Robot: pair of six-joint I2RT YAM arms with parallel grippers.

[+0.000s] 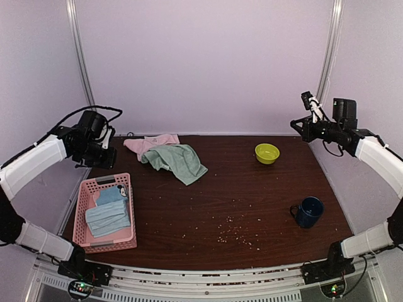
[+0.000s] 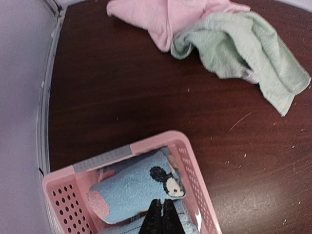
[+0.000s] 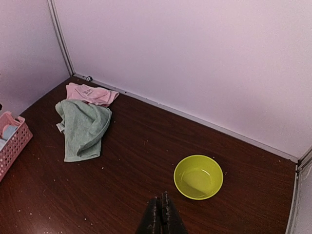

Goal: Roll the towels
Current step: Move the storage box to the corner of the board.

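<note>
2 crumpled, unrolled: green towel point(image 1: 179, 162) overlapping pink towel point(image 1: 146, 143).

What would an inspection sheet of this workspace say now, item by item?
Surface: dark brown table, scattered with crumbs.
Job's things: green towel and pink towel, both crumpled and unrolled at the far left, the green one partly over the pink.
Clutter: pink basket holding blue-grey towels; yellow bowl; blue mug.
Grippers: left pincer shut, empty, above the basket; right pincer shut, empty, above the table near the bowl.
Cables: black cables looped at the left wrist.
Surroundings: plain pale walls around the table.
</note>
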